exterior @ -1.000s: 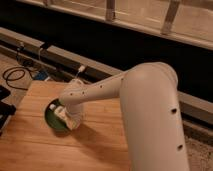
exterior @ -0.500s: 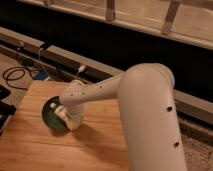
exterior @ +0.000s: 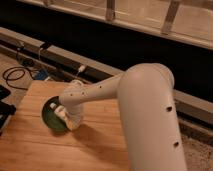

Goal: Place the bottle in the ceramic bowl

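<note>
Camera view: end effector (exterior: pixel 64 114), grip state unclear, sits over the ceramic bowl (exterior: pixel 50 119) on the wooden table (exterior: pixel 95 145).

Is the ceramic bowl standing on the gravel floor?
No, the ceramic bowl stands on the wooden table, with the gripper over its right part.

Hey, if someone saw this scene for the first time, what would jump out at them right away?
The big white robot arm dominates, sweeping from the lower right across a wooden table. Its gripper reaches down over the right side of a dark green ceramic bowl near the table's left edge, with something white at its tip that may be the bottle. Behind the table, black cables coil on the floor at the left.
</note>
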Tool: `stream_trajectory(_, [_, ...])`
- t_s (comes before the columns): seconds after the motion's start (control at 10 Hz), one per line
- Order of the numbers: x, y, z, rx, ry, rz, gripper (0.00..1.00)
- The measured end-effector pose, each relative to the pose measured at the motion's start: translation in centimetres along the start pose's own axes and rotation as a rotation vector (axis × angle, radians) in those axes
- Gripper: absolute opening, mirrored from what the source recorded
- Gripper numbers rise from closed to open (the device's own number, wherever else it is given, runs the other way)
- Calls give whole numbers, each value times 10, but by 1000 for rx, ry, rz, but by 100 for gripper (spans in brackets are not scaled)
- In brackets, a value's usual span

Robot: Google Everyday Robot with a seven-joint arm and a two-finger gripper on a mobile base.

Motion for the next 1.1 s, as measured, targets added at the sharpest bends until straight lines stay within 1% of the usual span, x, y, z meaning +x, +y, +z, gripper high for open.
stream_trajectory(0.1, [-5, 0, -6, 17, 48, 7, 80])
stream_trajectory(0.2, [-12, 3, -13, 32, 82, 3, 80])
stream_trajectory(0.3, [-18, 5, -19, 47, 90, -1, 80])
stream_trajectory(0.5, [-24, 4, -32, 75, 100, -6, 80])
stream_trajectory(0.7, [-27, 7, -36, 79, 93, -14, 80])
stream_trajectory(1.1, [-26, 6, -36, 79, 92, -12, 80])
